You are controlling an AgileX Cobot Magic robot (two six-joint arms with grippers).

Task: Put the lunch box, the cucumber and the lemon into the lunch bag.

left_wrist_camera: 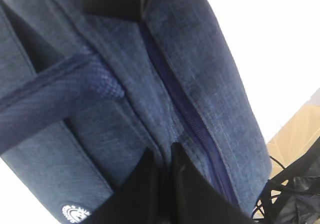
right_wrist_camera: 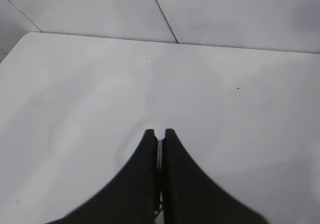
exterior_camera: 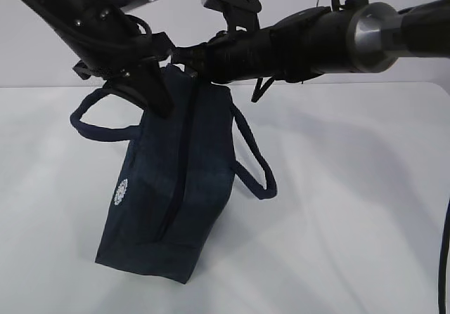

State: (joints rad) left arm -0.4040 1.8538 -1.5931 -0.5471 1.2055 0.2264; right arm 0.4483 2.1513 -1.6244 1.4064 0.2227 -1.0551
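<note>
**Both sets of fingers are sitting closed at the top of the lunch bag**

You are looking at the lunch bag [exterior_camera: 176, 187] standing tilted on the white surface [exterior_camera: 351, 187], its far top end raised toward the arms and its near bottom corner resting low. Its zipper [left_wrist_camera: 187, 116] is running lengthwise along the top, and in your left wrist view it is looking zipped shut along the stretch you can see.

Your left fingers [left_wrist_camera: 162, 156] are pressing together on a fold of the bag's fabric just beside the zipper line, with almost no gap showing between them. The bag's white round logo [left_wrist_camera: 75, 213] is sitting just to the left of those fingers, and one loop handle [left_wrist_camera: 55, 96] is lying across the fabric beyond them to the left.

Your right fingers [right_wrist_camera: 159, 134] are closed nearly tip to tip, with something thin and pale showing in the slit between them; you cannot tell what it is. Beyond those fingertips only bare surface is showing. In the exterior view that gripper is reaching across to the bag's raised end, right beside the left gripper.

The other handle [exterior_camera: 256, 159] is hanging down the bag's right side
</note>
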